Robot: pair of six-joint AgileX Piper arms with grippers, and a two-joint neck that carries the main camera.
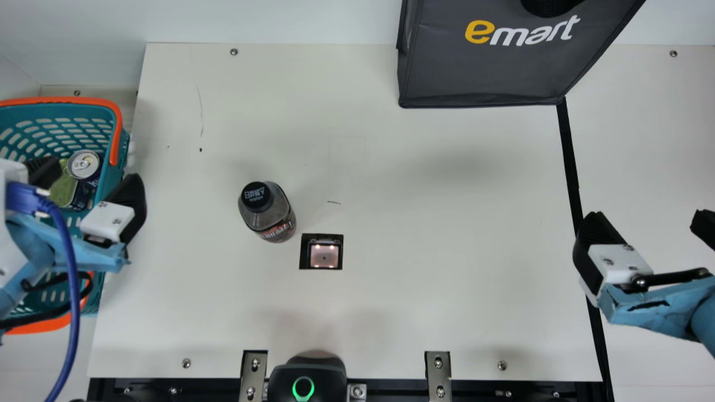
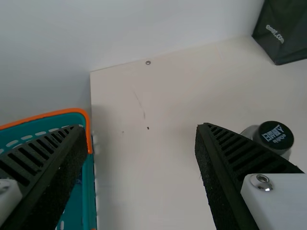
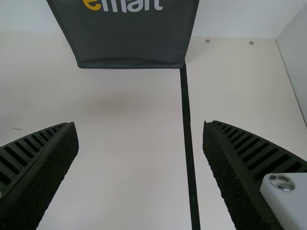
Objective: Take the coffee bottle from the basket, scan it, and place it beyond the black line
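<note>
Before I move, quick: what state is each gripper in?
Left gripper: open, holding nothing.
Right gripper: open, holding nothing.

In the main view, my left gripper hung over the teal basket, its fingers spread apart, one of them out past the basket's edge. Between them, down in the basket, I saw a silver-topped can beside a green item. The coffee bottle stood upright on the table, black cap on, just beside the scanner window. My right gripper was above the black line's far side, its fingers wide apart. At the line's far end stood a dark grey bag; a green ring glowed on a black device at the near edge.
</note>
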